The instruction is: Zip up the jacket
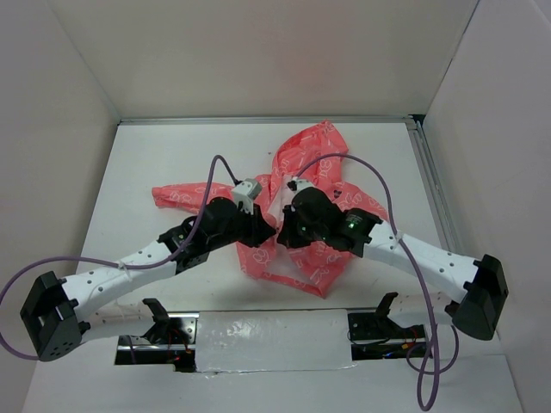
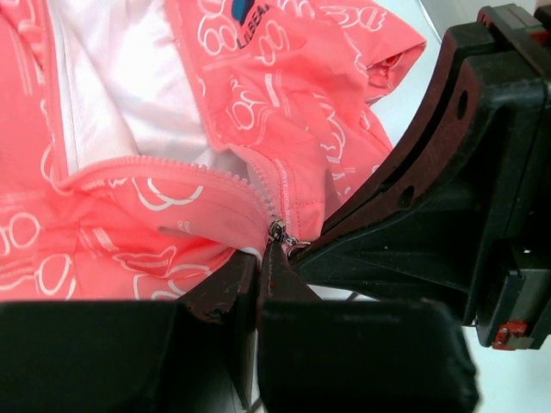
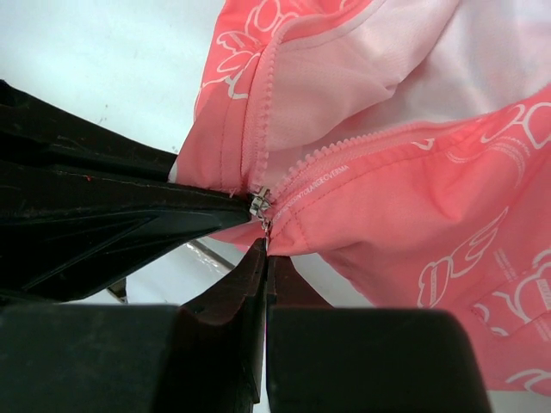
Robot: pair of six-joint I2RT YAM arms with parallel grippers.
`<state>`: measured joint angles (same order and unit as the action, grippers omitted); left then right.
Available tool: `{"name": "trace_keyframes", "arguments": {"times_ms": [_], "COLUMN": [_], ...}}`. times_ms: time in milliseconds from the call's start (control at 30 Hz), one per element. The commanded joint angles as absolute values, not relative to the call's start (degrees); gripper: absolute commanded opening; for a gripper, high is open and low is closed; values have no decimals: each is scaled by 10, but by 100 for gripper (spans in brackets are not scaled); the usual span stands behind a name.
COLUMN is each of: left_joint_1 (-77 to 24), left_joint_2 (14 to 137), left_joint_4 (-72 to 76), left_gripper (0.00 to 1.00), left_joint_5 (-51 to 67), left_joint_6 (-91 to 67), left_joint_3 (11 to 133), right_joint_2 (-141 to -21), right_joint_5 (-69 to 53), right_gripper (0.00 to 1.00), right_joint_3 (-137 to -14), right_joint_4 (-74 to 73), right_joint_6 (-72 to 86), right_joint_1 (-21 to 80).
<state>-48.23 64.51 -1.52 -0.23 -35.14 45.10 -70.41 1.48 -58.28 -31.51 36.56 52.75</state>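
Left wrist view first: what is that claw doing?

— The left gripper (image 2: 263, 268) has its jaws nearly together, pinching the bottom edge of the jacket (image 2: 344, 112) right at the foot of the zip. The slider (image 2: 278, 231) sits just above its tips.

— And the other one?

— The right gripper (image 3: 265, 251) is pressed fully closed, its tips touching the underside of that same slider. Whether it grips the pull tab or only hem, I cannot tell. The two claws meet nose to nose there.

— Above the slider?

— The teeth (image 3: 362, 140) part at once into two rows that run off separately, with white lining (image 2: 120, 95) bare between them. Nothing is zipped yet.

— Where does the jacket lie?

— Crumpled and open on the white table (image 1: 155, 155), mid-width and towards the far side, with both arms reaching over its near part.

— So which step?

— I judge it the start of the pull: the slider is seated at the bottom and both claws are on it. Next, one claw should hold the hem down while the other draws the slider up the teeth towards the collar. The fronts need to stay taut and lined up, as slack fabric could jam it.
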Motion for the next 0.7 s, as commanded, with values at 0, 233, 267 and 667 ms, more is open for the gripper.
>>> {"name": "trace_keyframes", "arguments": {"times_ms": [0, 233, 267, 667], "left_joint_1": [-469, -475, -475, -483], "left_joint_2": [640, 618, 614, 556], "left_joint_4": [17, 41, 44, 52], "left_gripper": [0, 0, 0, 0], "left_joint_5": [-73, -25, -22, 87], "left_joint_6": [-279, -235, -229, -197], "left_joint_3": [442, 418, 417, 374], "right_joint_2": [-646, -602, -605, -633], "right_joint_5": [47, 59, 64, 242], "right_gripper": [0, 0, 0, 0], "right_joint_3": [-584, -612, -620, -655], "right_joint_4": [-367, -356, -365, -384], "right_joint_6": [365, 335, 335, 336], "right_joint_1": [533, 508, 502, 447]}}
